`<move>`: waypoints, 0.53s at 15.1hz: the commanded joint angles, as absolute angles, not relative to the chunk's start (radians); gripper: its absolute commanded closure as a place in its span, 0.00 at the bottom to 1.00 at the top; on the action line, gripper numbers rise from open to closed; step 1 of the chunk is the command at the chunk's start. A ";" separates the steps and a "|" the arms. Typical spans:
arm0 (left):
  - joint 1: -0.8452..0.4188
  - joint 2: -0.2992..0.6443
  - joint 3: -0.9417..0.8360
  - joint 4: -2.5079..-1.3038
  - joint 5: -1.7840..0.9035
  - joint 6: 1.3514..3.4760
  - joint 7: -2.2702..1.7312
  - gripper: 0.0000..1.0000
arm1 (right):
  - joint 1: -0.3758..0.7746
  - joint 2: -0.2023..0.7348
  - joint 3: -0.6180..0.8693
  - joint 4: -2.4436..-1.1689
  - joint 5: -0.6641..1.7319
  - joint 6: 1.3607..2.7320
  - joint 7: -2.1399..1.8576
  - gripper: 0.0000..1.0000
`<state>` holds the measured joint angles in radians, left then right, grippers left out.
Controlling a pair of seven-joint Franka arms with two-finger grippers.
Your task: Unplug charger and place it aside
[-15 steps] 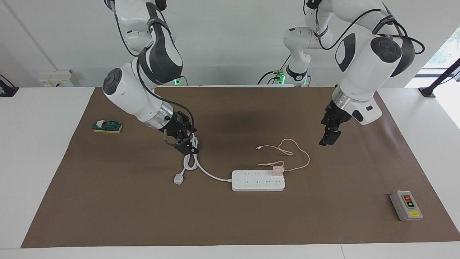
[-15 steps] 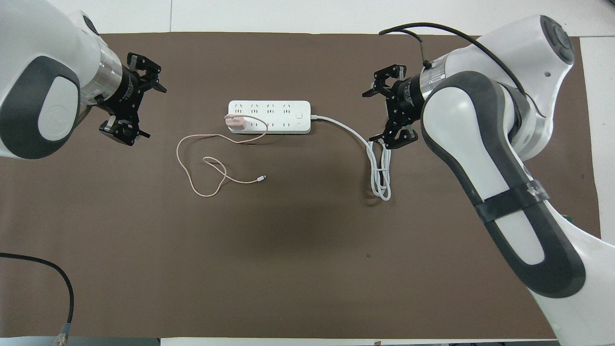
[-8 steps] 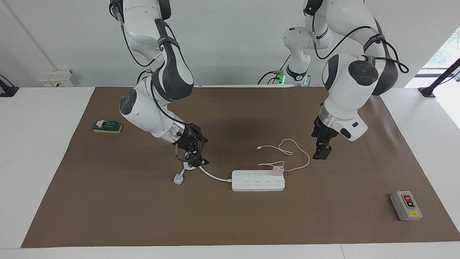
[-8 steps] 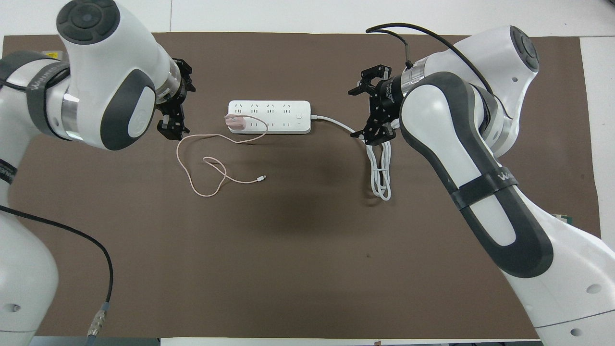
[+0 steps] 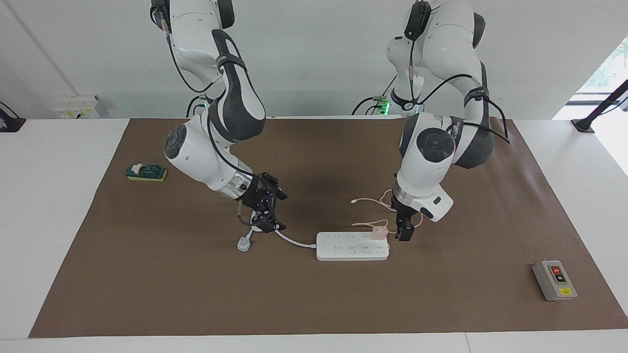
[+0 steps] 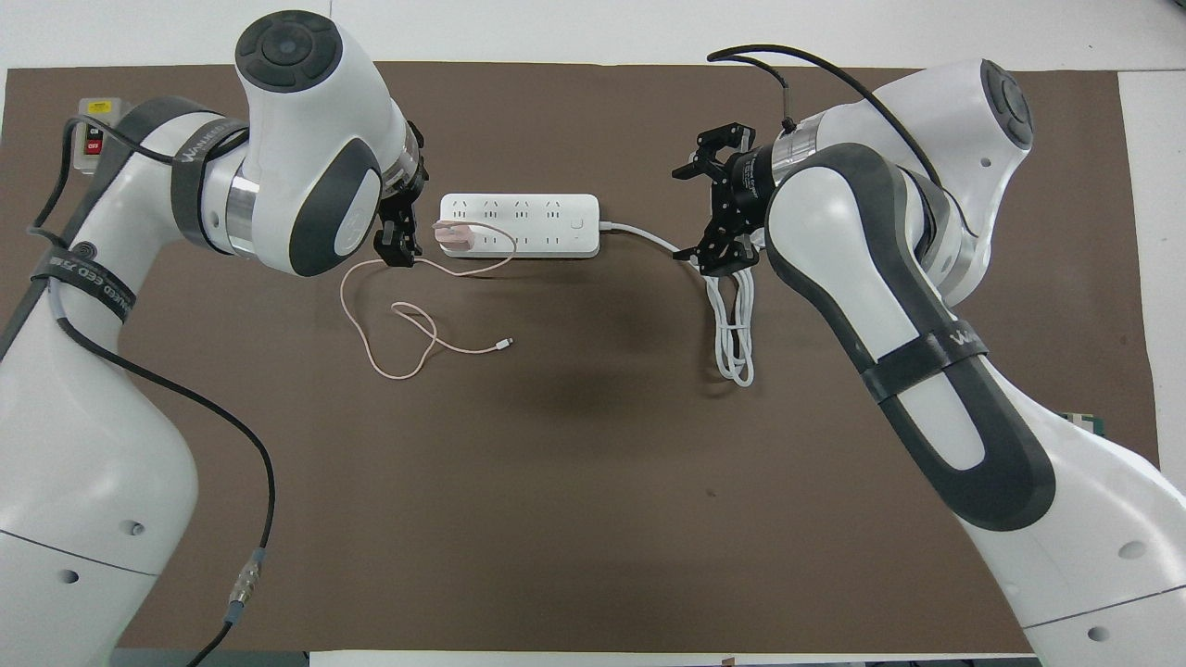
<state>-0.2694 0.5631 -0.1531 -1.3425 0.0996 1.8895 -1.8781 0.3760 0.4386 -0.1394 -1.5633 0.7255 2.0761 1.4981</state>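
Right gripper (image 5: 267, 215), jaws wide, hangs over the power strip's cord (image 5: 289, 239); best it press the power strip (image 5: 352, 246) down at that end while the plug is pulled. The charger (image 5: 379, 232) sits plugged into the strip's end toward the left arm, its cable (image 5: 390, 202) looped nearer the robots. Left gripper (image 5: 403, 232), open and empty, is just beside the charger; it should straddle the cube squarely and pull straight up. A second ago it was well apart, out over the mat; the right gripper crept along the cord.
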 commanded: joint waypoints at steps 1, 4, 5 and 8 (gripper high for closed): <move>-0.288 0.604 -0.138 -1.308 0.121 1.908 -1.914 0.00 | 0.382 0.413 -0.140 -1.609 0.747 2.095 1.512 0.00; -0.293 0.627 -0.140 -1.308 0.118 1.928 -1.914 0.00 | 0.408 0.413 -0.140 -1.609 0.746 2.100 1.512 0.00; -0.298 0.638 -0.140 -1.308 0.120 1.930 -1.914 0.00 | 0.408 0.411 -0.140 -1.608 0.746 2.106 1.516 0.00; -0.310 0.649 -0.140 -1.310 0.121 1.931 -1.917 0.00 | 0.442 0.413 -0.140 -1.626 0.735 2.202 1.503 0.00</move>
<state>-0.2883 0.6220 -0.1535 -1.3404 0.1001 1.9283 -1.8958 0.4118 0.4377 -0.1393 -1.5782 0.7261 2.1245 1.4995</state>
